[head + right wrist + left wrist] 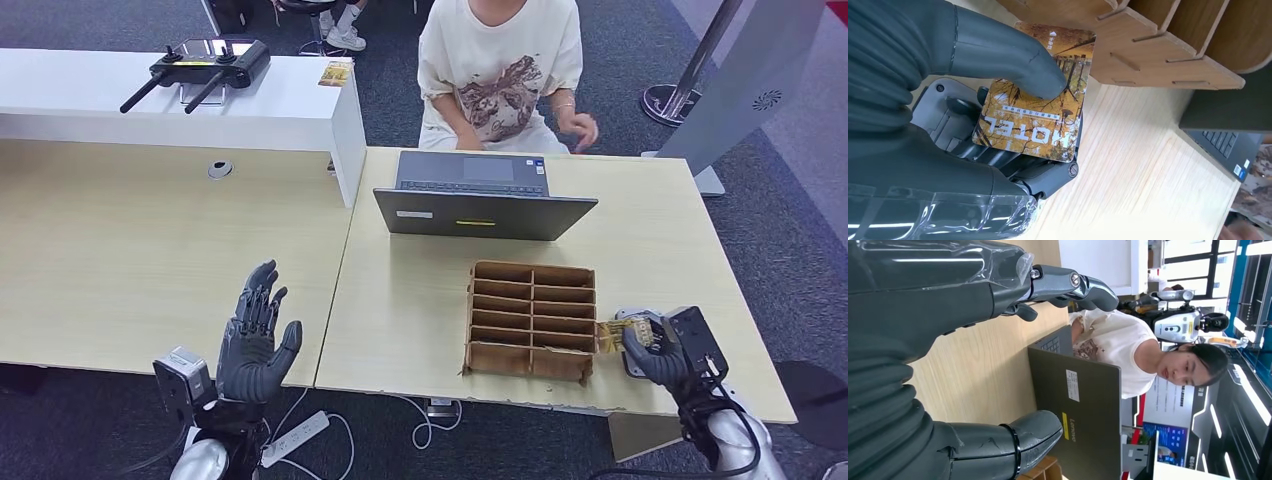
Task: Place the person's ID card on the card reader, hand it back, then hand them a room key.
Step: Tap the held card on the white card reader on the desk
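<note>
My right hand point(655, 352) grips a yellow hotel key card point(622, 333) near the table's front right edge, just right of the wooden card rack point(530, 320). In the right wrist view the thumb point(1013, 60) presses the card point(1040, 125), printed "HOTEL", onto the darker fingers beneath. The grey card reader point(632, 352) lies on the table under that hand, mostly hidden. My left hand point(255, 335) is raised over the left table's front edge, fingers spread, holding nothing. A person point(500, 70) in a cream T-shirt sits across the table, behind the laptop.
A grey open laptop point(485, 195) stands between the rack and the person. A white raised counter point(180, 100) at the back left carries a black controller point(205, 65) and a small card point(335, 73). A power strip point(295, 438) with cables lies on the floor.
</note>
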`<state>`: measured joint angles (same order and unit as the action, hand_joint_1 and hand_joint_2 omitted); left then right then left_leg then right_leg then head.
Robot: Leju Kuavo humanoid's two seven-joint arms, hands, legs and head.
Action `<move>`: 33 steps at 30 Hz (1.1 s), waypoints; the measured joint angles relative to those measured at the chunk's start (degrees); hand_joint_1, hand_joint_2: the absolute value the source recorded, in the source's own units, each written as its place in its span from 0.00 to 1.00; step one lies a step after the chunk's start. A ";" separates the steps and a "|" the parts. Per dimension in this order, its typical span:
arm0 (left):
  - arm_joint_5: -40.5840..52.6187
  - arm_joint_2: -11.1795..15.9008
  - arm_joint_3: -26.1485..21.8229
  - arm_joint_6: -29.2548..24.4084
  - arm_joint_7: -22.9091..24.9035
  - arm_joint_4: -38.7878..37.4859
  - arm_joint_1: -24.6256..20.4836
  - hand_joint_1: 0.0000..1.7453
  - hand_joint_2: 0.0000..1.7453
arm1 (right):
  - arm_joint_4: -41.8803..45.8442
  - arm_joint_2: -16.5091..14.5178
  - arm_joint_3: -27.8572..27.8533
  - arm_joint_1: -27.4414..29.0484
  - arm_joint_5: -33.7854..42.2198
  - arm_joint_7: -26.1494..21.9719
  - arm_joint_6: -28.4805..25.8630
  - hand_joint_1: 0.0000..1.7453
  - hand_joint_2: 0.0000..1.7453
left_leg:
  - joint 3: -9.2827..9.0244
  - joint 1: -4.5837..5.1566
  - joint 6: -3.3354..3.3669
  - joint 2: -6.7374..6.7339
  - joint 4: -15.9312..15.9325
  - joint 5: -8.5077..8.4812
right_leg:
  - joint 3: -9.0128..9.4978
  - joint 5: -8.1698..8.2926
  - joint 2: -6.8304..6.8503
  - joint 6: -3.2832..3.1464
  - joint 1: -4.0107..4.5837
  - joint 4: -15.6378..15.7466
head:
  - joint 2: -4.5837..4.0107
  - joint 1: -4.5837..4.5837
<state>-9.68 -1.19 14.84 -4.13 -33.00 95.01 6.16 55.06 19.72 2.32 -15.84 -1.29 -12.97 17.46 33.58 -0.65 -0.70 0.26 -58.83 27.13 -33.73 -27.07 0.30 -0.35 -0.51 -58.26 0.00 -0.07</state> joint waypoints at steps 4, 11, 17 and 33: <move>-0.24 0.01 -0.29 -1.12 -0.24 -0.18 1.42 0.00 1.00 | 0.00 0.00 -0.37 0.00 0.46 -0.63 -0.14 1.00 1.00 | 0.01 0.00 0.00 0.00 0.00 0.01 | -0.02 -0.01 0.00 0.00 0.00 0.00 | 0.00 -0.01; -0.71 -0.13 -1.19 -3.78 -3.24 -1.57 4.30 0.00 1.00 | 0.55 0.65 -2.30 0.18 1.72 -1.09 -0.03 1.00 1.00 | 0.06 0.01 0.01 0.01 0.00 0.02 | -0.06 -0.01 0.01 0.01 -0.01 0.01 | 0.00 -0.01; -0.11 -0.52 -1.44 -6.01 -5.54 -2.82 4.90 0.00 1.00 | 1.56 2.38 -3.63 0.17 3.12 -0.44 0.71 1.00 1.00 | 0.06 0.02 0.03 0.01 0.00 0.03 | -0.06 -0.01 0.01 0.01 -0.02 0.01 | 0.00 -0.01; 0.58 -1.70 -1.15 -7.92 -6.15 -9.72 4.83 0.00 1.00 | 1.55 4.19 -4.77 0.22 3.48 -1.03 -1.18 1.00 1.00 | 0.06 0.02 0.03 0.00 0.00 0.04 | -0.08 -0.01 0.00 0.01 -0.02 0.02 | 0.00 -0.01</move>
<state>-9.10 -2.90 13.68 -12.05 -39.15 85.29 10.98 56.61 23.90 -2.45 -15.62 2.19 -14.00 16.28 33.64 -0.63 -0.67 0.26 -58.84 27.17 -33.82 -27.08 0.30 -0.35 -0.53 -58.24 0.00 -0.08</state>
